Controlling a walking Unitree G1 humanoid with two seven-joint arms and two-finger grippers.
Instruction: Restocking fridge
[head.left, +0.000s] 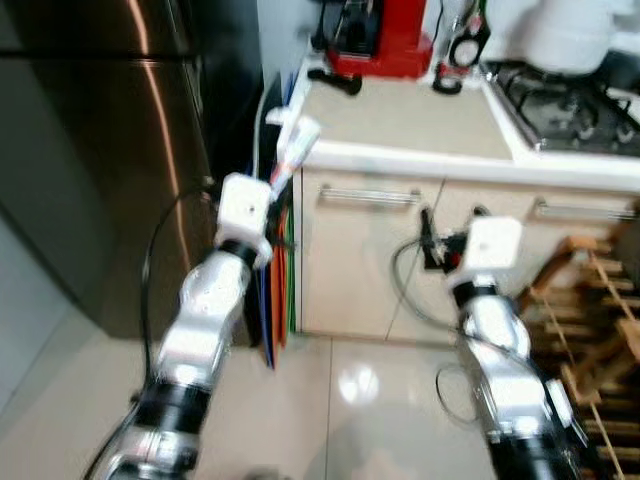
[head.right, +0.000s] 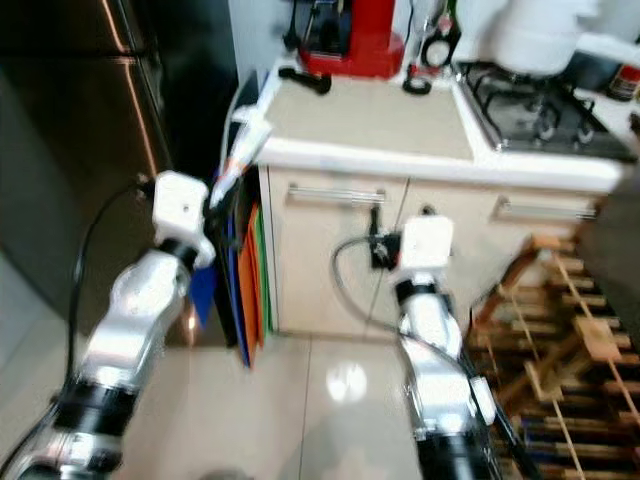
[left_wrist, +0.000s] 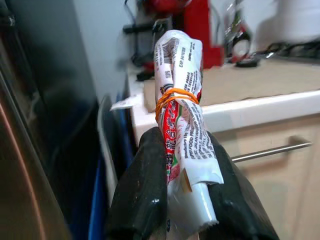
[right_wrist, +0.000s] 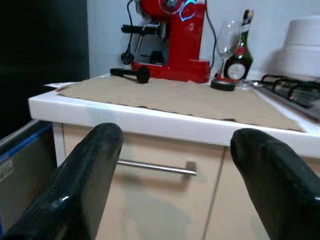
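My left gripper (left_wrist: 183, 150) is shut on a rolled white packet (left_wrist: 182, 110) with red print and an orange rubber band around it. The head views show that packet (head.left: 297, 150) held up at the corner of the counter, right of the steel fridge (head.left: 100, 150), whose door is closed. My right gripper (right_wrist: 175, 150) is open with nothing between its fingers. It hangs lower, in front of the cream cabinet, as the right gripper (head.left: 428, 238) in the left eye view.
The beige counter (head.left: 400, 120) carries a red coffee machine (head.left: 375, 35) and a dark bottle (head.left: 468, 40); a gas hob (head.left: 575, 105) lies to the right. Coloured boards (head.left: 283, 270) stand between fridge and cabinet. A wooden rack (head.left: 590, 310) stands at right on the glossy floor.
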